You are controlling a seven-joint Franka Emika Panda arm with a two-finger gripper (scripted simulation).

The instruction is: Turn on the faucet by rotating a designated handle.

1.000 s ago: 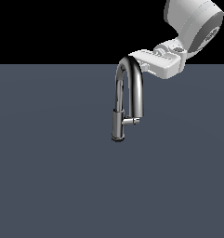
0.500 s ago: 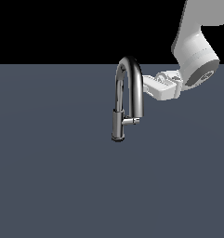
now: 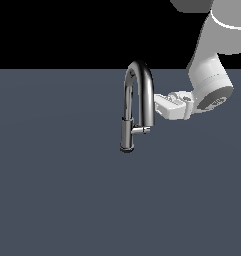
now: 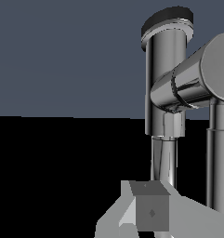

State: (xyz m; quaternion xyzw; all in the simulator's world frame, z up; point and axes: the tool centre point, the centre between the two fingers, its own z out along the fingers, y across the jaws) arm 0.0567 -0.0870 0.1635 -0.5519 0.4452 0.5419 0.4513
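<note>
Arm lowered, fingers (image 3: 157, 106) nr 1 faucet (image 3: 137, 107), 1 handle (image 3: 142, 130)

Flat even render light, sharp; bright reflections streak chrome faucet (image 3: 138, 107).

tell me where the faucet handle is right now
In the exterior view the handle juts from the faucet's dark base toward that view's right, low beside the spout's descending end, with the end effector above and right of it, apart.

Chrome faucet (image 3: 138, 100) upright, tall arched spout, dark cylindrical base, short handle (image 3: 141, 130) jutting toward exterior view's right
</note>
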